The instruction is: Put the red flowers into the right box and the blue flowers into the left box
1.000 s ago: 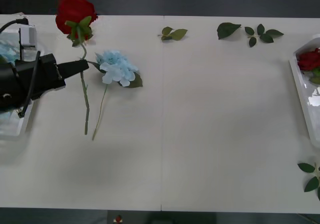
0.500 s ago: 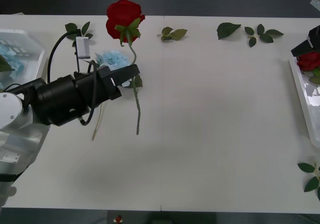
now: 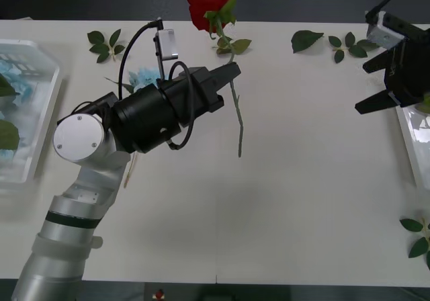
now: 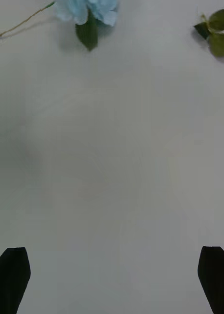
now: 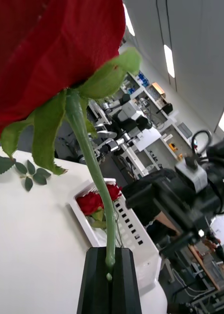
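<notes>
My left gripper [image 3: 228, 74] is shut on the green stem of a red flower [image 3: 209, 2], held above the table's far middle with the stem's end hanging free. From the left wrist, the rose head [image 5: 48, 54] looms close and the black fingers [image 5: 99, 284] pinch the stem. A blue flower [image 3: 140, 79] lies on the table, partly hidden behind that arm. More blue flowers [image 3: 10, 69] lie in the left box [image 3: 50, 106]. My right gripper [image 3: 363, 82] hangs open beside the right box [image 3: 408, 143], which holds a red flower [image 5: 92, 202]. Its wrist view has the blue flower [image 4: 89, 10] far off.
Loose leaf sprigs lie along the far edge [image 3: 232, 44], [image 3: 306, 40], [image 3: 353, 46], [image 3: 101, 42] and at the near right [image 3: 416, 237]. The white table's [image 3: 282, 200] middle and near half are bare.
The left arm has carried the red flower to the right, away from the left box toward the table's middle. The right arm has come in from the right edge.
</notes>
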